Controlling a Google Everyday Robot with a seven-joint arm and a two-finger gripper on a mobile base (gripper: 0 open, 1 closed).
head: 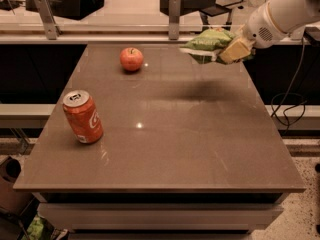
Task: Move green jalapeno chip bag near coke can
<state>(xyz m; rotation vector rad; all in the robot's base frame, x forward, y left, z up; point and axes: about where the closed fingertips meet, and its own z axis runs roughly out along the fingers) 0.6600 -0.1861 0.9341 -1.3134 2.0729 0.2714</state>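
Pinching the green jalapeno chip bag [207,40], fingers [234,49] hover above far-right table [175,134].

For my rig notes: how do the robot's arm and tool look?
The arm is white, smooth and rounded, with a thin tan ring and a patch of small dark holes near the wrist. The tool, above the table's far right by the bag, has tan, blocky fingers.

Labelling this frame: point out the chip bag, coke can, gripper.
green jalapeno chip bag [206,40]: camera view, crinkled top.
coke can [85,120]: camera view, lettered side.
gripper [225,54]: camera view, upper right, fingertips clamping the bag.
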